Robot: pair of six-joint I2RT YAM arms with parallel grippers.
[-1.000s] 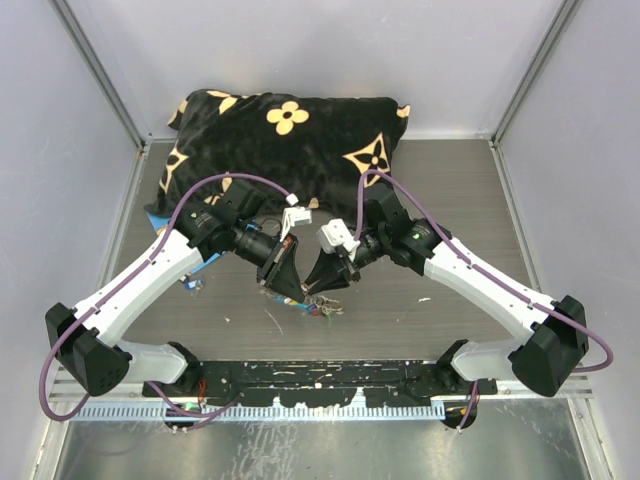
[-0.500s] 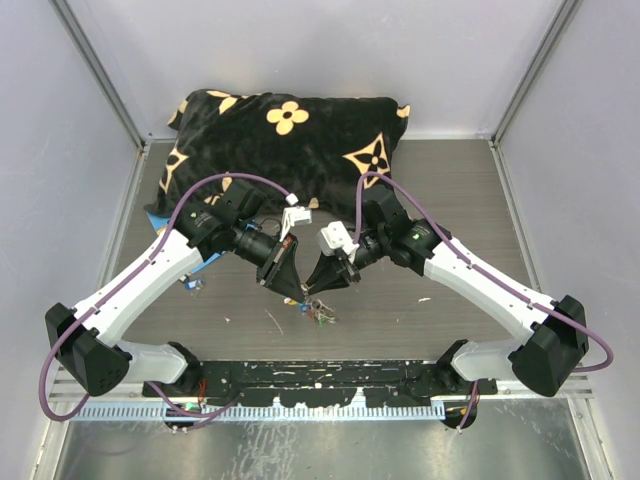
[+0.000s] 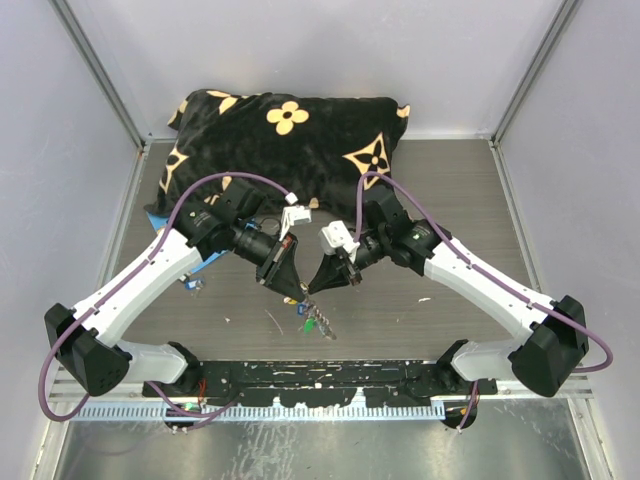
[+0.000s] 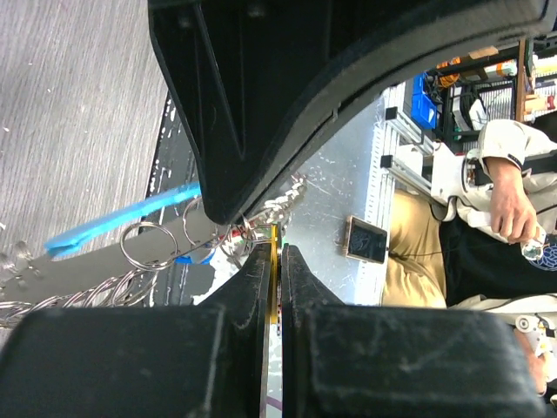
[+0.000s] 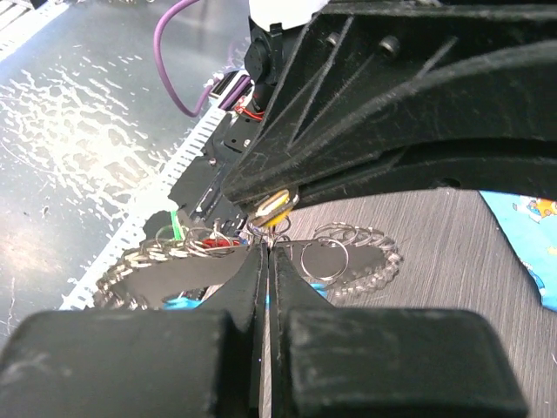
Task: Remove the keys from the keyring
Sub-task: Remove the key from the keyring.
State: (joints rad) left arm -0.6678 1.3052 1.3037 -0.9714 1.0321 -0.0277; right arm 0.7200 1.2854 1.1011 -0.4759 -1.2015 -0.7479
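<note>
Keyring [image 5: 348, 252]: grey loop of small wire rings w/ one light-blue curved bit [image 4: 122, 222]. Probably light, floppy and slippery, so needs 2 pinch pts close together. Keys [image 3: 315, 322] tiny, coloured heads, low-centre of top view; touching bench [image 3: 420, 320] or not, can't tell. Left gripper [image 4: 274, 252] jaws pressed together on brass tab [image 5: 274, 206]. Right gripper [image 5: 265, 248] jaws pressed together just below it at ring cluster; what they nip, can't tell. Best hold prob. a rigid key head, not wire.

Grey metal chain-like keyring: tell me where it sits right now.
Seen from above, the grey metal chain-like keyring is centre-front, between the meeting tips of the left gripper and right gripper, its coloured keys just nearer the arm bases.
</note>
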